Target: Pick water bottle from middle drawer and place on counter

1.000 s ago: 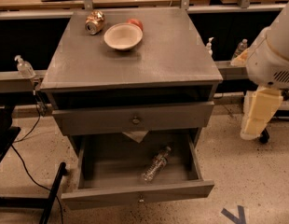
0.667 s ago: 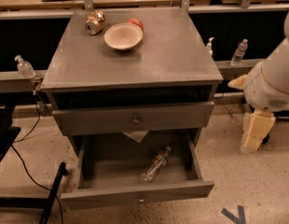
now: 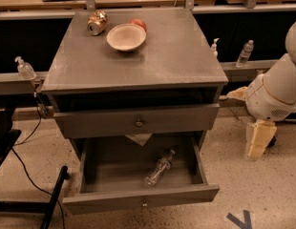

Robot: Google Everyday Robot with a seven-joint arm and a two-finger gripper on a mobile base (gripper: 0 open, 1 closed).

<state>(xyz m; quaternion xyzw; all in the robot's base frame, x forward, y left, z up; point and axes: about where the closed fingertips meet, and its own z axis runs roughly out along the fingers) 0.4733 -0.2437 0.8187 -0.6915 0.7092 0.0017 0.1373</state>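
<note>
Fingers [image 3: 258, 143]: cream block at the end of the white arm [image 3: 277, 92], pointing down, high over the floor, off the cabinet's side; open or closed, cannot tell.
Bottle [image 3: 160, 167]: on its side inside the drawer, picture-left of the fingers and a little lower in the frame, well apart from them; cap end angled up and toward the fingers' side.
Drawer [image 3: 138, 200]: pulled wide open, picture-left of the fingers; its nearest corner near them but apart; tiny knob at the front's centre.
Counter [image 3: 153, 63]: grey top, higher in the frame and picture-left of the fingers.
Bowl [image 3: 126, 36]: beige, upright on the counter's far part, far up and left of the fingers.
Can [image 3: 97, 23]: on its side, just beyond the bowl, farther still from the fingers.
Red fruit [image 3: 138, 24]: tucked behind the bowl's rim.
Upper drawer [image 3: 138, 121]: between counter and open drawer, dark gap above its front.
Second bottle [image 3: 244, 54]: upright on the rail, straight above the fingers in the frame.
</note>
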